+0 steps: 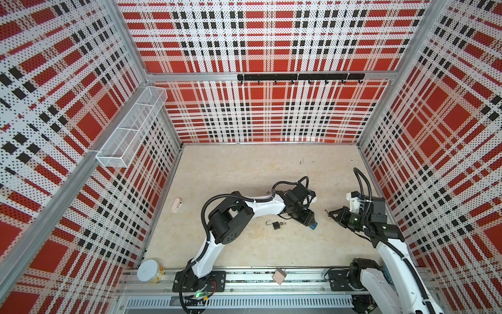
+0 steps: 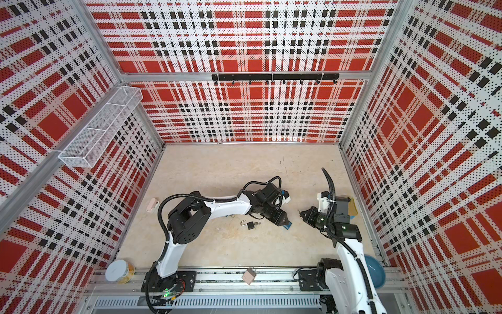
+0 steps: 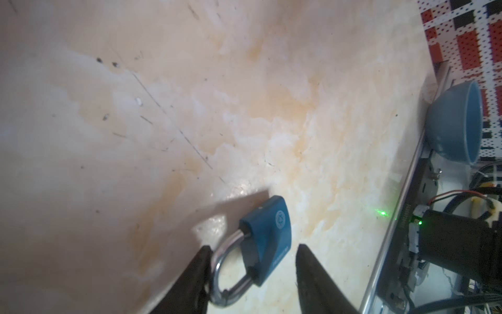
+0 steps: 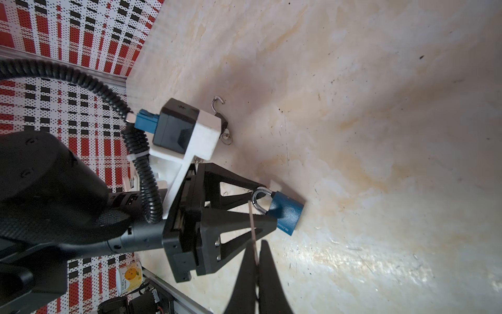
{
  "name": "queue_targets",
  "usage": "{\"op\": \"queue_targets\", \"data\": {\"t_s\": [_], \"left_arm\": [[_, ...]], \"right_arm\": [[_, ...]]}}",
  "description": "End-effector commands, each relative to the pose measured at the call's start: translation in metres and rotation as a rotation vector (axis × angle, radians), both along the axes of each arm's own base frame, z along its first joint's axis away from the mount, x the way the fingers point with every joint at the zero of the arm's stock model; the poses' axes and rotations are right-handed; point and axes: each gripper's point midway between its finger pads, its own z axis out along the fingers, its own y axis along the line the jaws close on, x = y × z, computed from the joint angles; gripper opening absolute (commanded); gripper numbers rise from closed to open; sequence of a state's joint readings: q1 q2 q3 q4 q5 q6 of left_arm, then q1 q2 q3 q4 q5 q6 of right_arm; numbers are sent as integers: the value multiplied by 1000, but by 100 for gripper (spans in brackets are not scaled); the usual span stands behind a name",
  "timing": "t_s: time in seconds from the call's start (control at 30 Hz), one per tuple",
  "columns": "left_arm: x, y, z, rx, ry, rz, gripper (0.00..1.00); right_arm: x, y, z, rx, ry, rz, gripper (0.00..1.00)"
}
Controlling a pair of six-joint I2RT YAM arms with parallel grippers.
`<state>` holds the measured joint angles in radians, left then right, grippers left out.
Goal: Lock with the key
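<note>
Left wrist view: I see the blue padlock (image 3: 266,236) lying on the tabletop (image 3: 190,108) between my left gripper's (image 3: 254,248) dark, tapered fingers.
Blue padlock: rounded rectangular body in a smooth blue cover with a pale round emblem. Its bright steel U-shaped shackle (image 3: 229,243) meets the body at both legs.
Left gripper: jaws apart. One finger touches the shackle and the other stands just clear of the body.
Right gripper (image 4: 256,244): jaws pressed together on the key (image 4: 252,220), a thin flat metal strip I see edge-on. In both top views it sits apart from the blue padlock.
Black padlock (image 1: 276,224): small and dark with a hooked shackle swung open, lying flat near the left arm. A small metal ring sits at its base.
Tabletop: glossy, beige and marbled, scuffed with dark specks and thin scratches.
Blue bowl (image 3: 451,122): smooth and rounded, at the table's edge beside the metal rail.
</note>
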<state>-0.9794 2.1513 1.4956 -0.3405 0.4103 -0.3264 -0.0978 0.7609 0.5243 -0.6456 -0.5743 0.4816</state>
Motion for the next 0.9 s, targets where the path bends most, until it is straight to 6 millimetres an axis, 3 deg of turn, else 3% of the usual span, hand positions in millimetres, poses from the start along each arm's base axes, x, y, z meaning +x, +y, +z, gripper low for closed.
{"op": "queue_targets", "data": {"t_s": [0.0,0.67,0.87], "left_arm": [[1,-3,19,28,-86,-12,52],[2,-9,24,190,-383,-121,54],[-7,-13,13,174,-321,-139,57]], "right_arm": [[4,-2,0,-21,-31,10,0],[2,-5,-1,-36,-28,-6,0],[2,-4,1,-34,-32,-4,0]]}}
